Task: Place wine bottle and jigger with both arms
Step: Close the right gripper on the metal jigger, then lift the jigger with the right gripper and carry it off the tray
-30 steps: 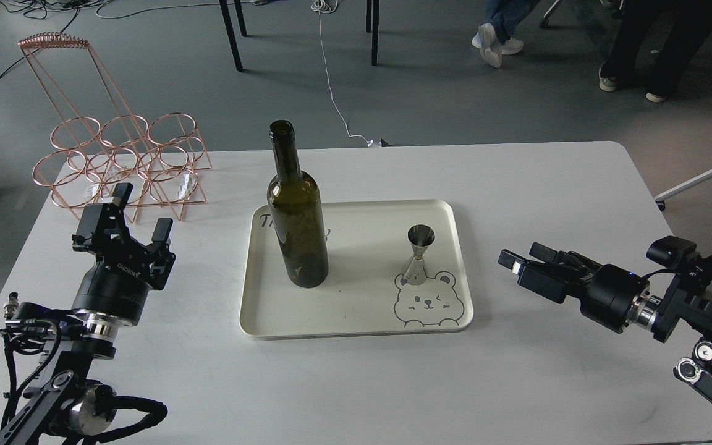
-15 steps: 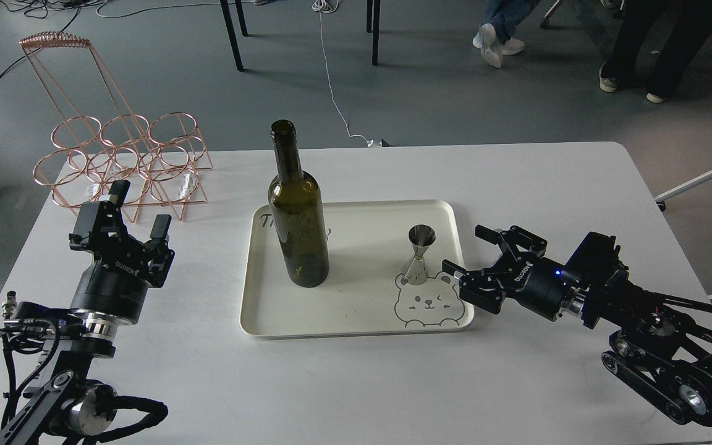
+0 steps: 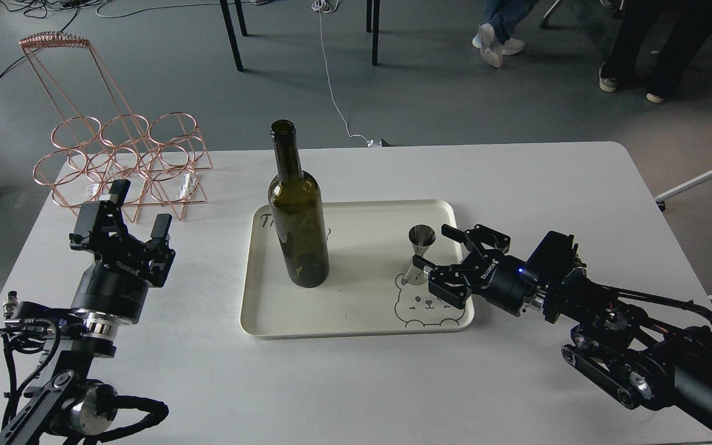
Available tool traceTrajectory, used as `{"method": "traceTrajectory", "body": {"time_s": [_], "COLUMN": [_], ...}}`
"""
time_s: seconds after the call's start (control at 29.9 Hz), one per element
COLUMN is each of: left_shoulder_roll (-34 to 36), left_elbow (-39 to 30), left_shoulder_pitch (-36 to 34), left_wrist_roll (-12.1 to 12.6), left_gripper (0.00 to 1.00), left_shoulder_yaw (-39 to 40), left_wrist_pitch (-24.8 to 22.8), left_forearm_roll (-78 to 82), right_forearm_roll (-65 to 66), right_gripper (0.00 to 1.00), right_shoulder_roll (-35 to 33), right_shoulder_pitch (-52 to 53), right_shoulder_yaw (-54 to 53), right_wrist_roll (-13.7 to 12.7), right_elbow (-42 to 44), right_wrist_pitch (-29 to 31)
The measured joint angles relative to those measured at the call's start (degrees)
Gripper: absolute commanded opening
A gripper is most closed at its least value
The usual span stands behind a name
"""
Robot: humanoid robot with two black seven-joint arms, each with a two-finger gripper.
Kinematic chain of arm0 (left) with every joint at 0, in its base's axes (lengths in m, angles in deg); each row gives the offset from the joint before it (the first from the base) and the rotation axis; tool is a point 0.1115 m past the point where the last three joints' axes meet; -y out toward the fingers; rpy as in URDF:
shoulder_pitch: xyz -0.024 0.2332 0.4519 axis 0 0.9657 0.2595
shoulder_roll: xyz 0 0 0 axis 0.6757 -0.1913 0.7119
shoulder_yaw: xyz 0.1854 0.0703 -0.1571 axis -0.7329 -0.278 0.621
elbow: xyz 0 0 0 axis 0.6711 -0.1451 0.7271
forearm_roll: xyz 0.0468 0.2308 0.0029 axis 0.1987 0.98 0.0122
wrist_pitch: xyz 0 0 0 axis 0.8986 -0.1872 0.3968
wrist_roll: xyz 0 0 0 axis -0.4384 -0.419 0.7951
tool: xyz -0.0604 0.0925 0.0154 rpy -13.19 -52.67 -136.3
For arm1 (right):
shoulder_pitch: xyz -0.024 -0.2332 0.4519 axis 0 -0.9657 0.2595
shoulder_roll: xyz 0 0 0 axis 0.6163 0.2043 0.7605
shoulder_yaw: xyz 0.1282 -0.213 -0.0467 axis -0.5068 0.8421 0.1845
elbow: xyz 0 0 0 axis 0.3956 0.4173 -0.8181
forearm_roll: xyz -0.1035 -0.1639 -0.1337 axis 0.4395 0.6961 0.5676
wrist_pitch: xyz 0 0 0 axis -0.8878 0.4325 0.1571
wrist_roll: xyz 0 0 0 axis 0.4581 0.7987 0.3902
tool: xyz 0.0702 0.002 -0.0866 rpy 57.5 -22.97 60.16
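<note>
The wine bottle (image 3: 297, 216), dark olive-green and unlabelled, stands upright on the left part of the cream tray (image 3: 356, 321). The small silver jigger (image 3: 418, 253) stands upright on the tray's right part, above a printed bear face. My right gripper (image 3: 435, 248) is open, low over the tray's right edge, with its fingers on either side of the jigger; I cannot tell whether they touch it. My left gripper (image 3: 139, 210) is open and empty above the table, well left of the tray and the bottle.
A rose-gold wire bottle rack (image 3: 118, 157) stands at the table's back left corner, just behind my left gripper. The white table (image 3: 356, 383) ends near the rack and at the right. People's legs and chair legs are on the floor beyond.
My right arm has swung left across the table, from right of the tray to the jigger, its open fingers now flanking it. The left arm, bottle and jigger have hardly moved.
</note>
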State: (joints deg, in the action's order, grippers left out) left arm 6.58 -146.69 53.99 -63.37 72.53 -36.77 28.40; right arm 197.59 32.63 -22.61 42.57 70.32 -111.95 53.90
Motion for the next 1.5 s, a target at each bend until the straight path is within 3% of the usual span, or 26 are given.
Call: {"method": "traceTrajectory", "body": {"time_s": [0.13,0.47,0.57,0.74,1.17,1.5], "left_shoulder_roll": [0.07,0.05,0.07,0.09,0.0,-0.32], "left_elbow": [-0.08,-0.66,-1.47,-1.77,-1.78,-2.11], "left_shoulder_pitch": [0.0,0.0,0.03,0.04,0.09,0.25], "left_wrist_roll": [0.0,0.0,-0.21,-0.38,-0.57,-0.58], "left_gripper": [0.98,0.98,0.98,0.98,0.98,0.98], "left_shoulder_yaw": [0.0,0.08,0.08,0.02,0.17,0.09], "left_wrist_pitch": [0.0,0.0,0.0,0.0,0.0,0.0], "left_forearm_roll": [0.02,0.02,0.02,0.02,0.02,0.02], "right_forearm_roll": [0.0,0.0,0.0,0.0,0.0,-0.01], "right_gripper": [0.68,0.4,0.37,0.22,0.21,0.22], "right_shoulder_roll": [1.52,3.14,3.52,4.0,3.67,-3.34], "right_shoulder_pitch": [0.17,1.07,1.22,1.46,2.17,0.78], "right_shoulder_yaw": [0.31,0.55,0.55,0.53,-5.6,-13.73], "right_wrist_roll": [0.01,0.01,0.01,0.01,0.01,0.0], "right_elbow": [1.16,2.81,3.13,3.44,1.05,-0.08], "right_wrist_pitch": [-0.13,-0.38,-0.41,-0.49,-3.69,-3.73]}}
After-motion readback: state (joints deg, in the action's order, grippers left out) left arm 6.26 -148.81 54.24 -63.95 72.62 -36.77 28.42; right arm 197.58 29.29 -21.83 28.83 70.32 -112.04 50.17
